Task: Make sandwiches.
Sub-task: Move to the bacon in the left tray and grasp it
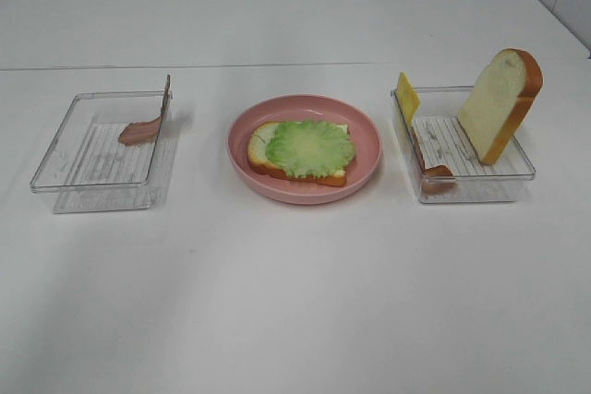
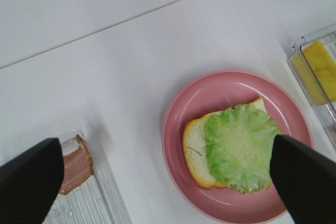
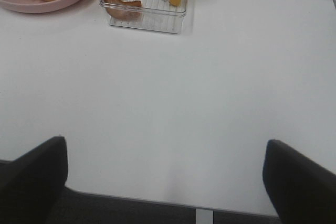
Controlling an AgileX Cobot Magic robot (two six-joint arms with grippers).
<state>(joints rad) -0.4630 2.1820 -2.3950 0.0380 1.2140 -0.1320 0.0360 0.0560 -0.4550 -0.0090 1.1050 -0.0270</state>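
A: What is the left gripper (image 2: 165,148) holding?

B: Nothing, it hangs wide open. Just beside its left finger, 1 bacon strip (image 1: 140,132) lies in the left tray (image 1: 102,198). One end is propped up the wall, likely so an edge is easy to pinch.

A: And the sandwich?

B: Below that gripper, nearer its right finger. 1 bread slice (image 1: 259,149) lies flat on the plate (image 1: 365,140) with lettuce (image 1: 311,147) on top. Its long axis runs slantwise to the line between the fingers.

A: The rest?

B: In the right tray (image 1: 480,189), ahead of the right gripper (image 3: 164,147) and well apart from it. The cheese (image 1: 406,96) and a 2nd bacon strip (image 1: 434,173) stand against one wall. The standing bread slice (image 1: 494,103) leans at a corner, long axis tilted upward. I'd judge they're stood up for side grasps. That gripper is wide open too, empty, over bare counter (image 1: 295,302).
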